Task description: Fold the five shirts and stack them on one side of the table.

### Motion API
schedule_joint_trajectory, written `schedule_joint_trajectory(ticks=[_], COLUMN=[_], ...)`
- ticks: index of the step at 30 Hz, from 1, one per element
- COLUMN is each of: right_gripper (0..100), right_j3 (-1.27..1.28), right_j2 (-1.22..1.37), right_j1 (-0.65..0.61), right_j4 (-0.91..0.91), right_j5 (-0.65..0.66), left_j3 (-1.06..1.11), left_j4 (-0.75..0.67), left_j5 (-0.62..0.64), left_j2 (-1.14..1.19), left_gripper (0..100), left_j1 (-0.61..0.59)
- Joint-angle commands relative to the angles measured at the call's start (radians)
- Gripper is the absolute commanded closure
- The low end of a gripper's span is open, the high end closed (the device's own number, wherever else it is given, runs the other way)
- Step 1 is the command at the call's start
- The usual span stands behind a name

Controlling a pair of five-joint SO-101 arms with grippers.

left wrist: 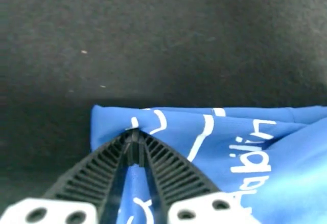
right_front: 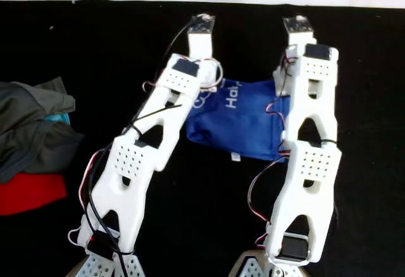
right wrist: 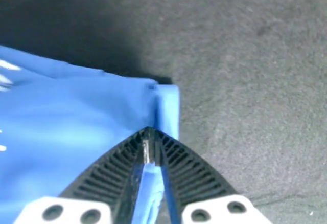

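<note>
left hand (left wrist: 135, 136) clamped on blue shirt (right_front: 243, 122) | right hand (right wrist: 147, 133) likewise | both stretched forward

Open passage between clothes pile (right_front: 35, 138) and blue shirt (right_front: 237, 122)

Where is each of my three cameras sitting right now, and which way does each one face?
High view: fixed above the arms' base side, looking down over the black cloth-covered table; the white left arm and white right arm flank the blue printed fabric shirt.
Left wrist view: on the left wrist, looking along the left pincer, shut on a shirt corner.
Right wrist view: on the right wrist, looking along the right pincer, shut on another corner.
Shared: all three show the shirt and the table.
</note>
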Motion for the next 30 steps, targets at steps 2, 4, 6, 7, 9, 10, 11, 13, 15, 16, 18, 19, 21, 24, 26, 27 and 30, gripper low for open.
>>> schedule_joint_trajectory(ticks=[2, 4, 6, 7, 9, 10, 11, 13, 15, 16, 18, 19, 21, 24, 26, 27, 30], right_gripper=[99.2, 99.2, 99.2, 99.2, 99.2, 99.2, 99.2, 98.9, 96.7, 93.5, 85.2, 81.4, 74.9, 72.8, 72.5, 72.4, 72.2], right_j3=[0.013, 0.010, 0.005, -0.015, -0.071, -0.099, -0.131, -0.202, -0.259, -0.278, -0.280, -0.272, -0.254, -0.191, -0.131, -0.093, 0.059], right_j2=[-0.022, -0.027, -0.035, -0.038, -0.053, -0.062, -0.073, -0.088, -0.096, -0.096, -0.102, -0.104, -0.102, -0.105, -0.111, -0.125, -0.205], right_j1=[0.015, 0.013, 0.016, 0.016, 0.016, 0.016, 0.013, 0.008, -0.001, -0.005, -0.010, -0.010, -0.018, -0.059, -0.088, -0.099, -0.137], right_j4=[-0.033, -0.025, -0.015, 0.001, 0.062, 0.096, 0.137, 0.223, 0.300, 0.334, 0.341, 0.341, 0.340, 0.341, 0.341, 0.341, 0.341], right_j5=[-0.005, -0.005, -0.005, -0.006, -0.009, -0.009, -0.009, -0.011, -0.011, -0.011, -0.031, -0.061, -0.106, -0.149, -0.183, -0.190, -0.195], left_j3=[-0.045, -0.081, -0.125, -0.156, -0.219, -0.249, -0.285, -0.358, -0.427, -0.464, -0.535, -0.567, -0.624, -0.638, -0.625, -0.601, -0.452], left_j4=[0.074, 0.135, 0.206, 0.241, 0.307, 0.342, 0.377, 0.462, 0.559, 0.609, 0.715, 0.766, 0.859, 0.898, 0.899, 0.901, 0.901], left_j5=[0.000, 0.003, 0.005, 0.005, 0.005, 0.005, 0.005, 0.005, 0.002, 0.002, 0.002, 0.000, 0.000, 0.000, 0.002, 0.003, 0.006], left_j2=[-0.016, -0.033, -0.056, -0.068, -0.093, -0.104, -0.114, -0.134, -0.151, -0.157, -0.162, -0.163, -0.163, -0.174, -0.202, -0.222, -0.332], left_gripper=[99, 99, 99, 99, 99, 99, 99, 99, 99, 99, 99, 99, 99, 99, 99, 99, 99], left_j1=[-0.041, -0.038, -0.031, -0.030, -0.027, -0.025, -0.025, -0.027, -0.027, -0.027, -0.025, -0.025, -0.028, -0.076, -0.127, -0.148, -0.209])
